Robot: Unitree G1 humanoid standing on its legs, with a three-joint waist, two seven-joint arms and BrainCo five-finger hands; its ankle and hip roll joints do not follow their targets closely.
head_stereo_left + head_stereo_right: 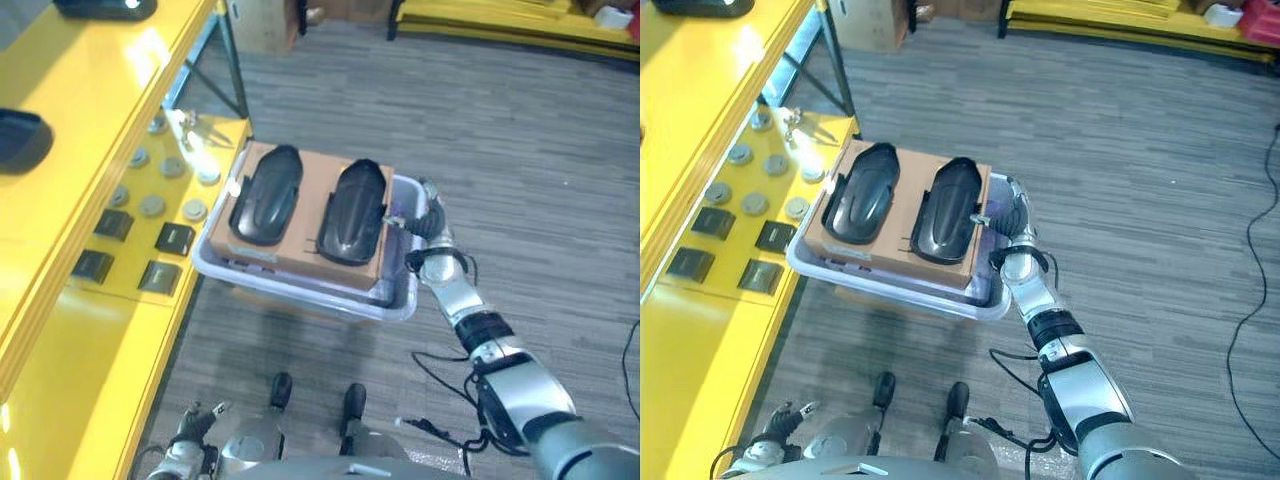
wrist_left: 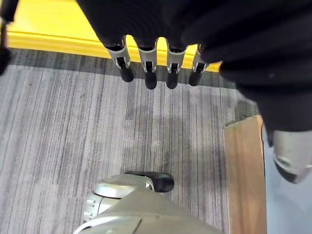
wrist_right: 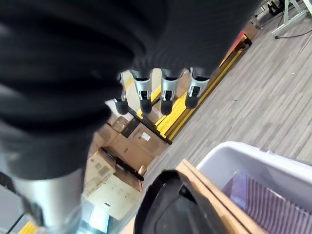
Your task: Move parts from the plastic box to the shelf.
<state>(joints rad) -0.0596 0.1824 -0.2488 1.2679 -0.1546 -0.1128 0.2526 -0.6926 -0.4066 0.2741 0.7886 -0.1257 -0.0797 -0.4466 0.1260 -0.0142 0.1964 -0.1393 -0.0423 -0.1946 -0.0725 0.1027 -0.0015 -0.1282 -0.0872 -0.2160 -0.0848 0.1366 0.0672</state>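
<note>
Reaching forward, the right hand [image 1: 1012, 215] hovers at the box's [image 1: 970, 305] right rim, fingers [image 3: 165, 95] straight and apart, holding nothing. Left hand [image 2: 156, 63] (fingers straight too) hangs low over the floor. Two black parts [image 1: 860, 193] [image 1: 948, 208] lie on cardboard [image 1: 895, 255] atop the box, beside the yellow shelf [image 1: 700, 150].

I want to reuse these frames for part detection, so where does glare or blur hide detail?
Left eye view: bright glare washes out the yellow metal shelf near its round grey discs; the two glossy black moulded parts carry only soft highlights. Right wrist view: the right robot hand is close and blurred. Left wrist view: the left robot hand is soft too.
</note>
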